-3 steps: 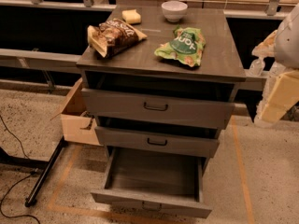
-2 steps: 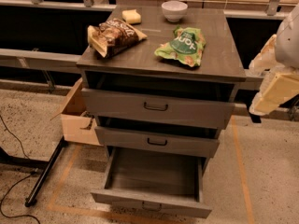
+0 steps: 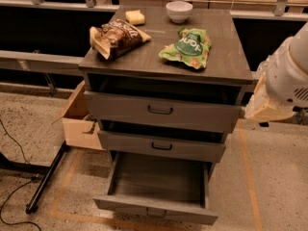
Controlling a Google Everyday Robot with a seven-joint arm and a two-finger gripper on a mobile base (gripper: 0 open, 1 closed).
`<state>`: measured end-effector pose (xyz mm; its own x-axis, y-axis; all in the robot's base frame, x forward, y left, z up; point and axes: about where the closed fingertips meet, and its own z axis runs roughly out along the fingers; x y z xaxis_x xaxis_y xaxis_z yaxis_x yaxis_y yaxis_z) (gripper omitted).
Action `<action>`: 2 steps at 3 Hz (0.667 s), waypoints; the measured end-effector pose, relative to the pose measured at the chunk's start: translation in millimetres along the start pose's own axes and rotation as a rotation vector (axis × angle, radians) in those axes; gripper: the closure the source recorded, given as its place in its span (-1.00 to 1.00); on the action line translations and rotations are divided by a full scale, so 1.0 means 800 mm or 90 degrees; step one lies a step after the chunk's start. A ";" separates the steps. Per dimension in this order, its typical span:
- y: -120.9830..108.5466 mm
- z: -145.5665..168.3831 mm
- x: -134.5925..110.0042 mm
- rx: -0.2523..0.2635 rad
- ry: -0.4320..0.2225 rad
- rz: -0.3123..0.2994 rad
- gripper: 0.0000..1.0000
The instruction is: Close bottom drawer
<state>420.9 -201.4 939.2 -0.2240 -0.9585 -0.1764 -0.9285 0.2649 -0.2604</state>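
I saw my gripper right of the cabinet beside the top drawer, the bottom drawer jutting forward below, a bowl on top, a box left.

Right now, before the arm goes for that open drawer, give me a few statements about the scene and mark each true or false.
1. The bottom drawer is pulled far out and looks empty. True.
2. The gripper is on the bottom drawer's handle. False: it hangs off the cabinet's right side in the picture, about level with the top drawer, touching no drawer.
3. A white bowl stands near the back of the cabinet top. True.
4. The green bag lies inside the top drawer. False: it lies on the cabinet top.
5. A cardboard box sits on the floor at the picture's right. False: it sits at the cabinet's left in the picture.
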 end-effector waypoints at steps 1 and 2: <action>0.033 0.036 0.004 0.001 0.004 0.004 1.00; 0.056 0.076 0.011 0.017 0.004 0.007 1.00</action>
<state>395.5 -191.9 868.5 -0.2363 -0.9561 -0.1735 -0.9176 0.2783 -0.2840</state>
